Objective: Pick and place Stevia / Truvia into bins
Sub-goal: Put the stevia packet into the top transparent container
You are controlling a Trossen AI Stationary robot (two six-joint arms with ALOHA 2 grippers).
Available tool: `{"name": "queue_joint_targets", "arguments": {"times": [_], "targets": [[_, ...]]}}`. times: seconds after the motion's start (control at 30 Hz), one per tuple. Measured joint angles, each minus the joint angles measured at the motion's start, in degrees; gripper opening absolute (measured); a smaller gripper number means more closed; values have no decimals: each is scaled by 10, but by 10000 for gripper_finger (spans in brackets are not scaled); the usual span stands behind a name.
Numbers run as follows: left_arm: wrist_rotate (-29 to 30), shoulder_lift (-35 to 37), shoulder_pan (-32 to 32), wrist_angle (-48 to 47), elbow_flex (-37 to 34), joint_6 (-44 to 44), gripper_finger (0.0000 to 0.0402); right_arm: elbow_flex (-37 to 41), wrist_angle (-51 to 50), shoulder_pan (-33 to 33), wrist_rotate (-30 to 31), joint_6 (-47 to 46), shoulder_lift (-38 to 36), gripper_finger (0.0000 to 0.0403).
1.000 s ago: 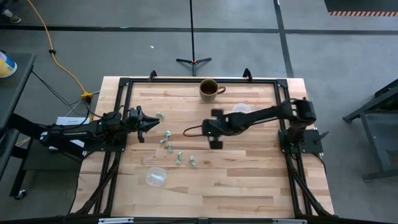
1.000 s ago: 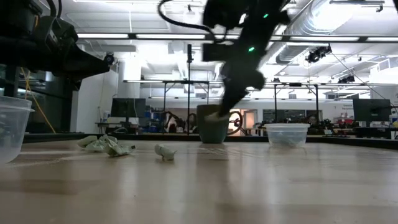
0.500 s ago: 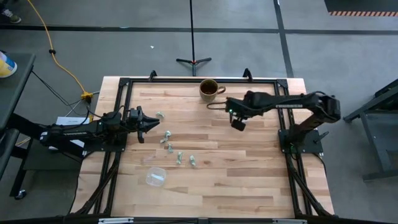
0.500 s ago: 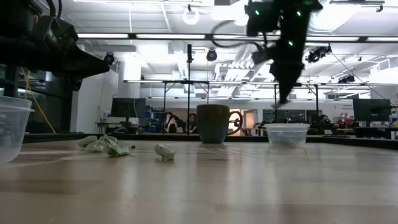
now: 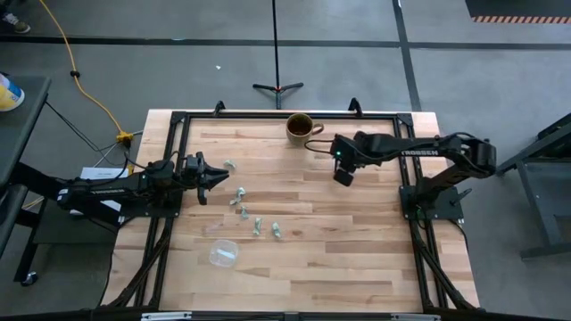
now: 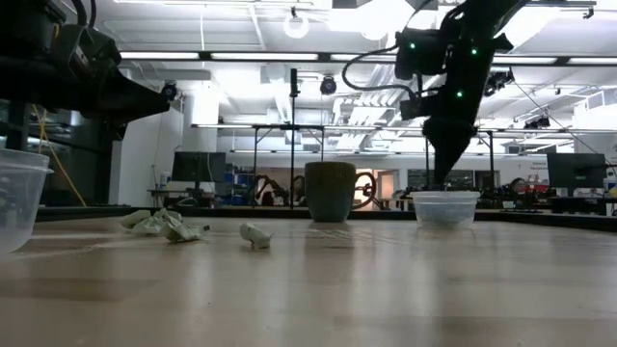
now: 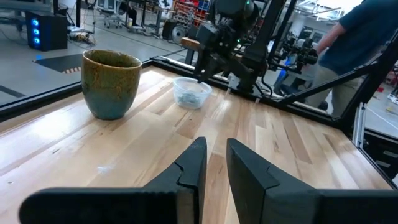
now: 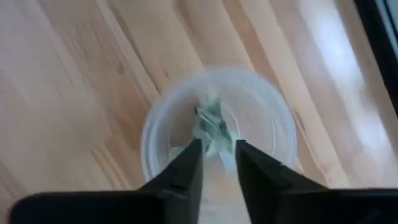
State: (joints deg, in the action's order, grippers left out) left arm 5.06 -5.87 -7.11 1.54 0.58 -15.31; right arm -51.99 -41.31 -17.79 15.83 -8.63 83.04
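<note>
My right gripper hangs over the far right clear cup, opening above one pale green and white packet. In the low view its fingers point down just above that cup. Several loose packets lie flat on the wood left of the middle. A second clear cup stands near the left front. My left gripper waits raised at the left edge, part open and touching nothing. My right gripper holds its two fingertips apart, coming from above and pointing down. The packet lies in the cup, below the fingertips.
A brown mug stands at the far edge, just left of the right arm. A black frame runs round the table top. The near right part of the wood is bare. A person stands beyond the table.
My right gripper has swung from the middle of the table toward the far right, past the mug. It has then come over the far right cup. My left arm has kept still.
</note>
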Motion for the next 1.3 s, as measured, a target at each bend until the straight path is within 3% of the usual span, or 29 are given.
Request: {"name": "queue_joint_targets", "arguments": {"times": [0.07, 0.13, 0.23, 0.3, 0.47, 0.6, 0.73, 1.1, 1.3], "targets": [[0, 0, 0, 0, 0, 0, 99, 0, 31, 2, -8, 11, -3, 121], [0, 0, 0, 0, 0, 0, 99, 6, 112, 10, -54, 28, -3, 144], [1, 0, 0, 0, 0, 0, 99, 29, 293, 39, -215, 84, -1, 169], [2, 0, 0, 0, 0, 0, 99, 48, 422, 72, -286, 104, 6, 177], [6, 0, 0, 1, 0, 0, 99, 64, 606, 176, -263, 142, 62, 175], [6, 0, 0, 2, 0, 0, 99, 33, 611, 235, -221, 157, 138, 167], [6, 0, 0, 1, 0, 0, 99, -11, 604, 257, -217, 152, 214, 170], [6, 0, 0, 0, 0, 0, 99, -117, 562, 259, -258, 166, 327, 265], [6, 0, 0, 1, 0, 0, 99, -125, 552, 258, -267, 178, 348, 281]]}}
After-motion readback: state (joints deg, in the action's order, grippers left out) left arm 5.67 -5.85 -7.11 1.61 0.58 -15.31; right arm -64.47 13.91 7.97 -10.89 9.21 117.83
